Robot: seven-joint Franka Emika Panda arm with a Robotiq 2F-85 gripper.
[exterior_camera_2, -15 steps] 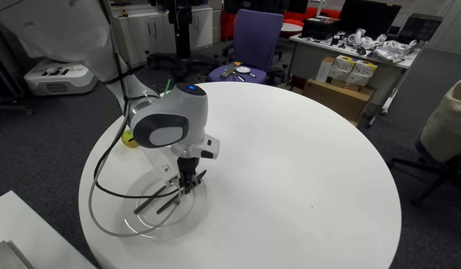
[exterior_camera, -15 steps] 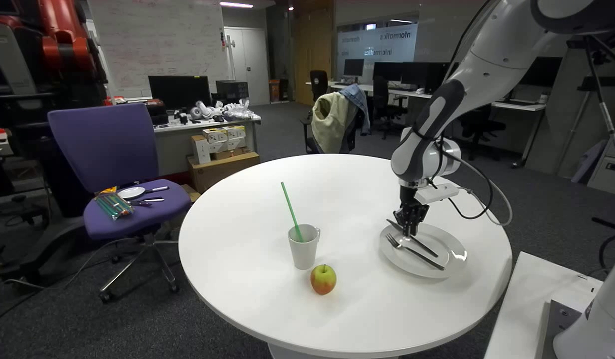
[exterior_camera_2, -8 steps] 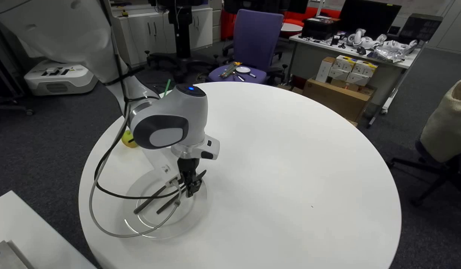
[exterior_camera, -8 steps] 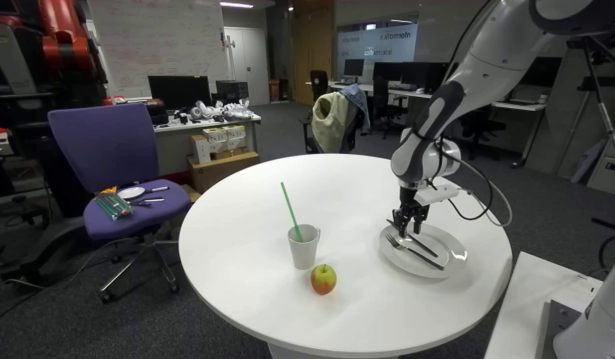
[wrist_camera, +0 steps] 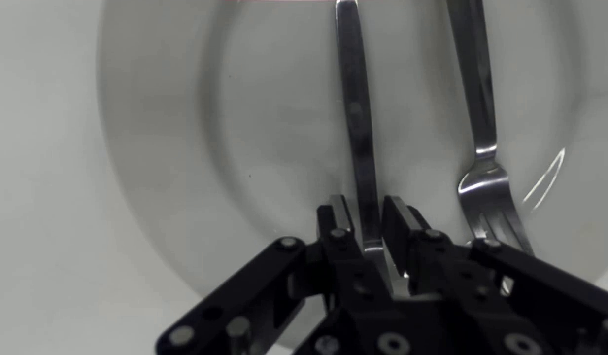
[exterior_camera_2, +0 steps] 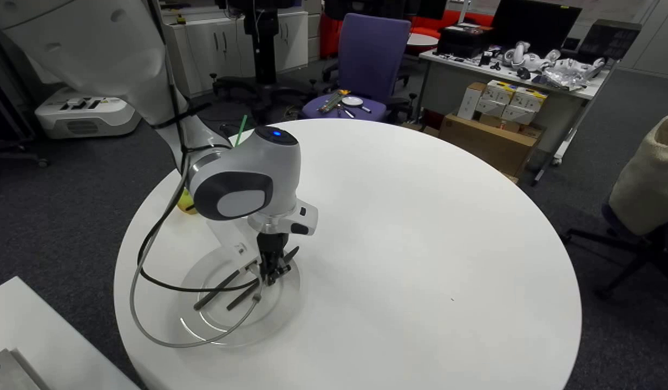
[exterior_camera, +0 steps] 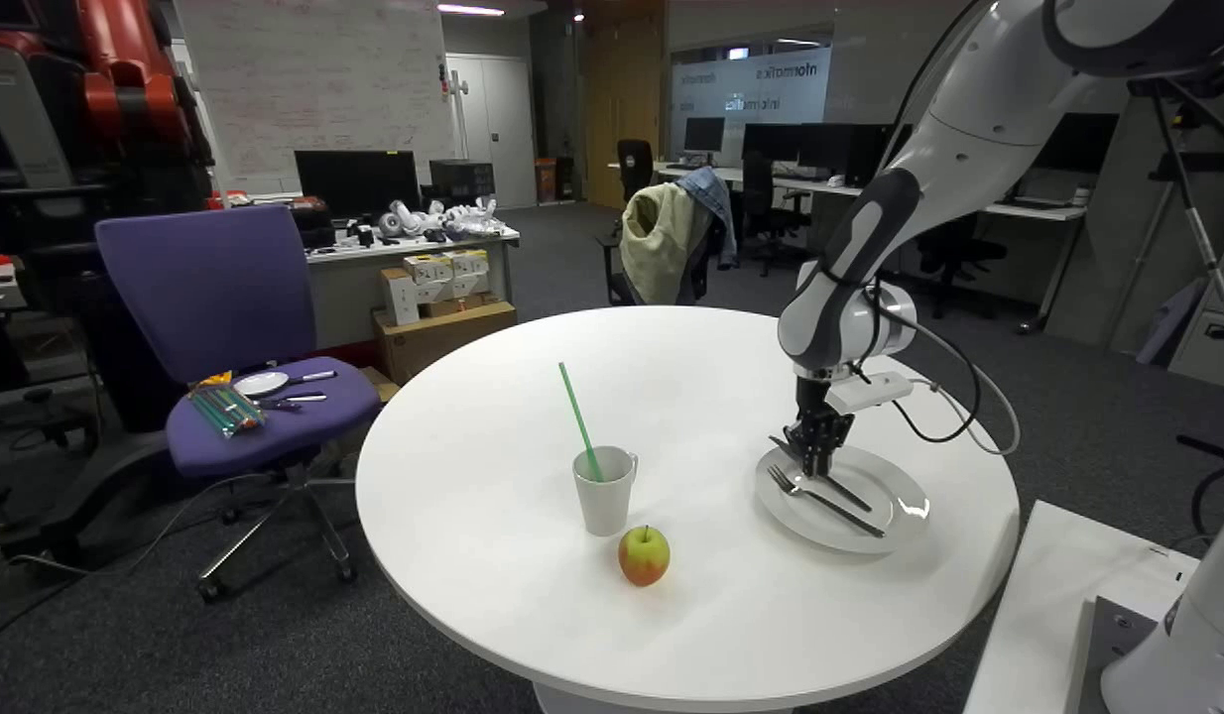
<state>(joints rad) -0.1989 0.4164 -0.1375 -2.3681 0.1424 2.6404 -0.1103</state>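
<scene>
Closely flanked by the parted gripper [wrist_camera: 367, 209] — knife [wrist_camera: 360, 123], on white plate [wrist_camera: 284, 128], beside fork [wrist_camera: 482, 113]

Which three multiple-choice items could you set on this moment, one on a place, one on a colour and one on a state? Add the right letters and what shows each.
1. Where, in the wrist view, does the knife run relative to the fingers of the gripper?
A. Left of both
B. Between them
C. Right of both

2. What colour is the straw?
A. Green
B. Red
C. Blue

3. How does the cup stand?
A. On its side
B. Upside down
C. Upright

1: B, one finger shows on each side of it.
2: A, it looks green in both exterior views.
3: C, its open top faces up and the straw rises out of it.
</scene>
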